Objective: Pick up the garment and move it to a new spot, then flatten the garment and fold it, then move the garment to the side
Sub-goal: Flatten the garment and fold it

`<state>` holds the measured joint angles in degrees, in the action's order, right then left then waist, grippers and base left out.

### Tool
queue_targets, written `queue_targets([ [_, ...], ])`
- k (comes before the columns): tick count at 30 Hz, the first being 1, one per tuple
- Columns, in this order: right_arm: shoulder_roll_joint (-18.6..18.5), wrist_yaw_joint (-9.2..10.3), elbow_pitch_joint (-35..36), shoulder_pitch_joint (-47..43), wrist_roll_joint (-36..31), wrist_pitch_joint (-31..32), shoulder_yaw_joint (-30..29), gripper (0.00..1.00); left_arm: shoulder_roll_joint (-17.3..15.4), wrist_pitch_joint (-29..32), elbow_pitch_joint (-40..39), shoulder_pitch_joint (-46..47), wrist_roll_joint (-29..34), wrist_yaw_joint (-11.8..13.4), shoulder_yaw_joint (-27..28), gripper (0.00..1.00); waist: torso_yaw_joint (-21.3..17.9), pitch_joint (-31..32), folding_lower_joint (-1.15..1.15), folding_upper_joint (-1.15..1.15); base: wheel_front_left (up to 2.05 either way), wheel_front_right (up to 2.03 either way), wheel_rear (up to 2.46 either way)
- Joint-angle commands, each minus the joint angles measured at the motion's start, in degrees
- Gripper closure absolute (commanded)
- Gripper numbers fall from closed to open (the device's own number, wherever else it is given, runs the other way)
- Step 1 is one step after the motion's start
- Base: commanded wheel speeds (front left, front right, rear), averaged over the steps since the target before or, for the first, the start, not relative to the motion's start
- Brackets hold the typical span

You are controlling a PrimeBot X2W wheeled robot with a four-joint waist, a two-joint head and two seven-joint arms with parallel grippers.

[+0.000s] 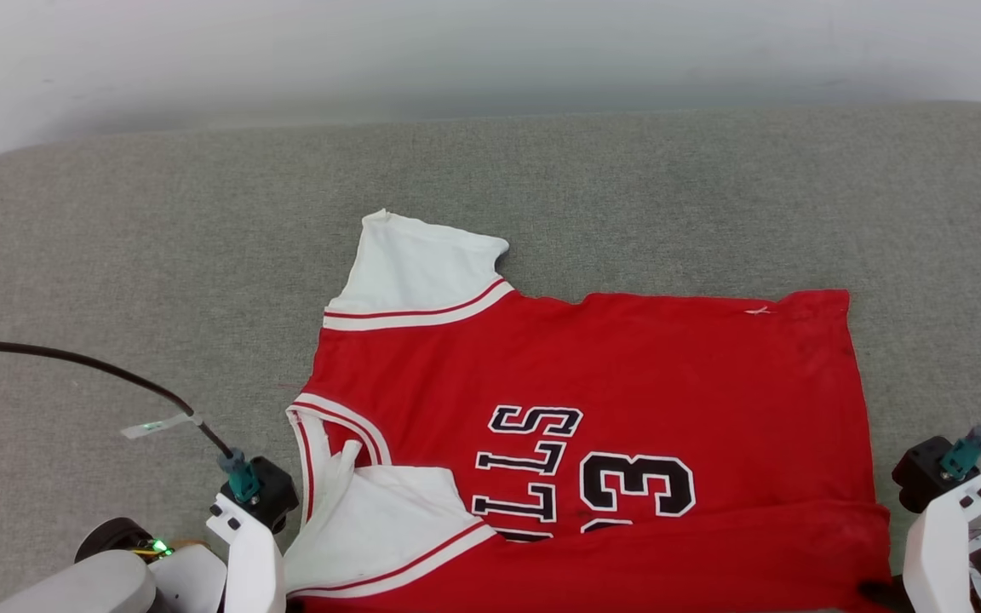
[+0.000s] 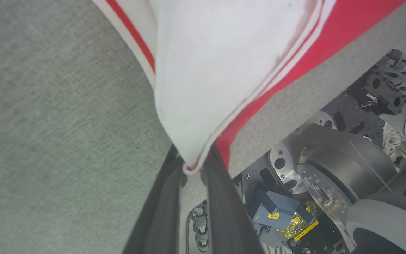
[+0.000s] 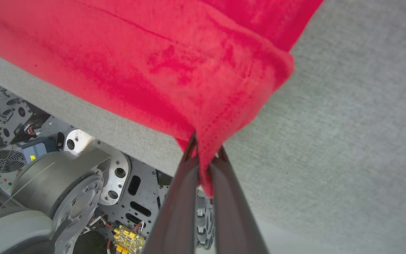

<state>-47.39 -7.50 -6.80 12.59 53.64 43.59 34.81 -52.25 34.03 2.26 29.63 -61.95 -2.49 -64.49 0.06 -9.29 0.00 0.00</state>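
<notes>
The garment (image 1: pixel 593 400), a red jersey T-shirt with white sleeves and black lettering, lies spread on the grey table with its near edge folded up over the print. In the left wrist view my left gripper (image 2: pixel 193 163) is shut on the corner of the white sleeve (image 2: pixel 220 63) at the table's near edge. The right wrist view has my right gripper (image 3: pixel 204 155) shut on the red hem corner (image 3: pixel 224 106). From the head camera, the left wrist (image 1: pixel 248 519) sits at the garment's near-left corner and the right wrist (image 1: pixel 937 511) at its near-right corner; the fingertips are hidden there.
The grey fabric table (image 1: pixel 116 255) stretches far to the left, right and back, ending at a pale wall. Below the near table edge my wheeled base (image 3: pixel 65 183) shows. A black cable (image 1: pixel 90 366) runs to the left wrist.
</notes>
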Motion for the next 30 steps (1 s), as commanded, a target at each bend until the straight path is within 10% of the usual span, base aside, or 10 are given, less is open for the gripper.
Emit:
queue_targets([
  [1, 0.90, 0.02, -0.96, -0.14, -0.49, -0.93, 0.25, 0.47, 0.47, -0.58, 0.85, -0.77, 0.02, -0.28, -0.05, 0.01, 0.20, 0.06, 0.00, 0.00, 0.00, 0.00, 0.00],
  [2, 1.12, 0.02, -1.30, 0.04, -0.88, -1.58, 0.09, 0.00, 0.64, -0.95, 1.15, -0.77, 0.20, -0.35, -0.03, 0.00, 0.26, 0.19, 0.00, 0.00, 0.00, 0.00, 0.00],
  [14, 3.46, 0.02, 1.11, 1.51, -6.68, -18.45, -7.92, 0.00, -3.86, -4.15, -2.71, 3.47, -0.39, 0.55, 5.07, 0.00, 0.63, 2.61, 0.00, 0.00, 0.00, 0.00, 0.00],
  [30, 23.36, 0.02, 13.52, -4.25, -27.70, -41.59, -29.13, 0.00, 1.50, -9.05, 6.55, 18.43, 7.32, 0.61, 10.79, 0.00, -2.87, -1.44, 0.00, 0.00, 0.00, 0.00, 0.00],
])
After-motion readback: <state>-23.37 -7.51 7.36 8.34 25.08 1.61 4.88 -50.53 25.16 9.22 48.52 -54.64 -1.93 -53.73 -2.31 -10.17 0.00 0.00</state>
